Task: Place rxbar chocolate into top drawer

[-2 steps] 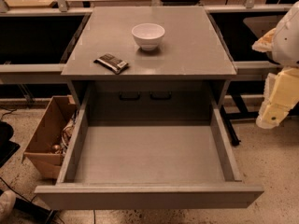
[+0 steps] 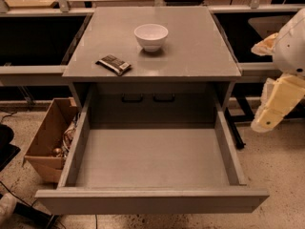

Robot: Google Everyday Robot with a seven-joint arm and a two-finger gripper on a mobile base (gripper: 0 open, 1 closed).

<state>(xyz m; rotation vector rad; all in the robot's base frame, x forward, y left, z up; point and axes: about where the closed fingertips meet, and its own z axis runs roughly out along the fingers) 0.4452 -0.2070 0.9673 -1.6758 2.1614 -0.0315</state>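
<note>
a grey cabinet point(image 2: 190, 46) stands on a speckled floor point(image 2: 281, 175), with dark shelving and a wooden bench top running behind it. on the cabinet's flat top, toward eight o'clock from its middle, lies the snack bar point(image 2: 114, 64). it is a dark wrapper with pale patches, lying flat and turned at a slant, near the front edge but not over it. at about one o'clock from the bar, and apart from it, a white bowl point(image 2: 151, 36) sits upright on the back half of the top.

at six o'clock from the bar, below the top, the drawer point(image 2: 152, 199) is pulled out toward the camera, its grey floor and tall side walls in full view. in the recess behind it two dark handles point(image 2: 132, 98) sit side by side.

at nine o'clock from the drawer an open cardboard box point(image 2: 45, 137) rests on the floor just beside the drawer's left wall. it holds some clutter i cannot make out.

the gripper point(image 2: 269, 116) hangs at three o'clock, at the right edge of the view. it is cream-coloured and sits outside the cabinet's right side, well apart from the bar. i cannot tell whether it is parted or closed.
</note>
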